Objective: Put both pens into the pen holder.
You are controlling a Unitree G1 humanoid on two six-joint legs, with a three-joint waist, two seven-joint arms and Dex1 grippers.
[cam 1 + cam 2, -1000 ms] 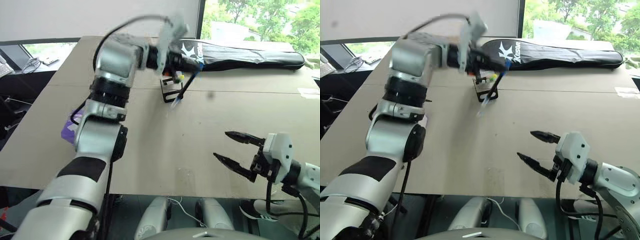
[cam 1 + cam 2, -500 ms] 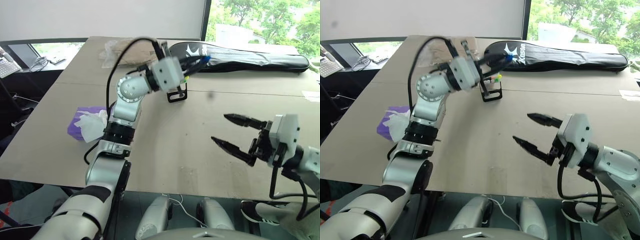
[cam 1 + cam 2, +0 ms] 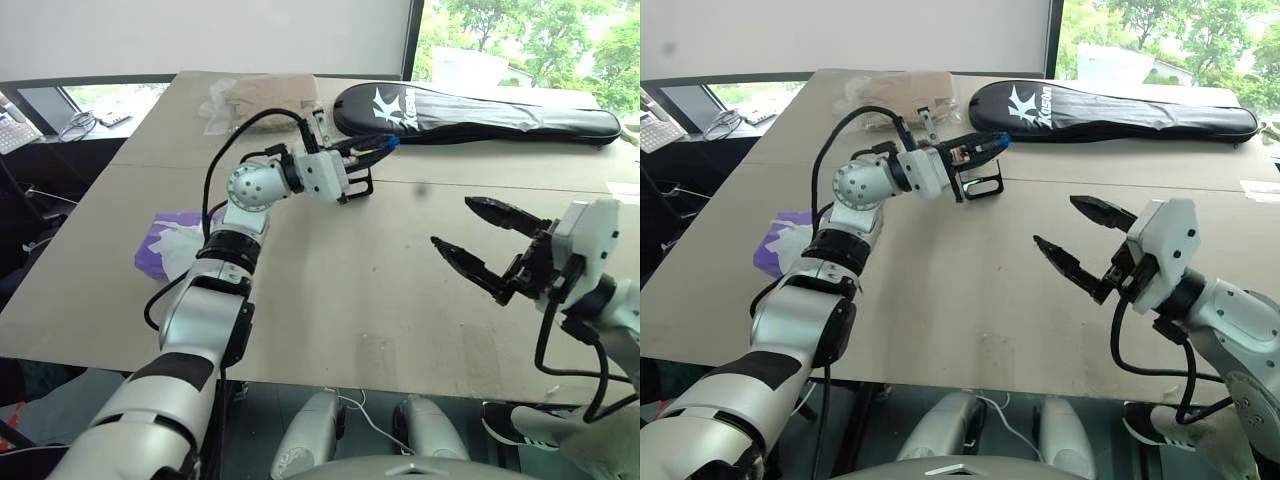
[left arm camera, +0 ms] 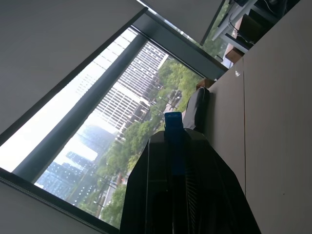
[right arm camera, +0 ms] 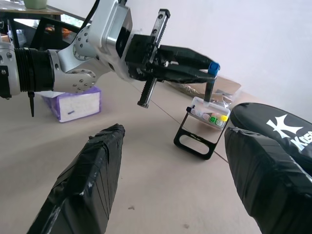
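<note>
From the head views, the long black racket bag [image 3: 480, 108] lies across the far side of the table [image 3: 330, 300], white lettering on it starting with a K that I can't read in full. Near it sits a crinkled clear bag of something tan [image 3: 262, 98], and a purple tissue pack [image 3: 168, 248] lies beside the left arm. The left gripper [image 3: 985, 150] reaches sideways, clamped on the blue-ended pen [image 3: 992, 145], just above the pen holder [image 3: 980, 183], which stands on the table before the bag. The right gripper [image 3: 478, 238] hangs over bare tabletop well to the right, jaws apart and empty. In the left wrist view the black fingers [image 4: 204, 195] press together around the pen's blue end [image 4: 173, 127], with a window and towers beyond. In the right wrist view the holder [image 5: 202, 129] shows its pale top with green and yellow tips, the pen [image 5: 209, 83] upright over it; the bag [image 5: 278, 134] reads "K" and "Kas…".
</note>
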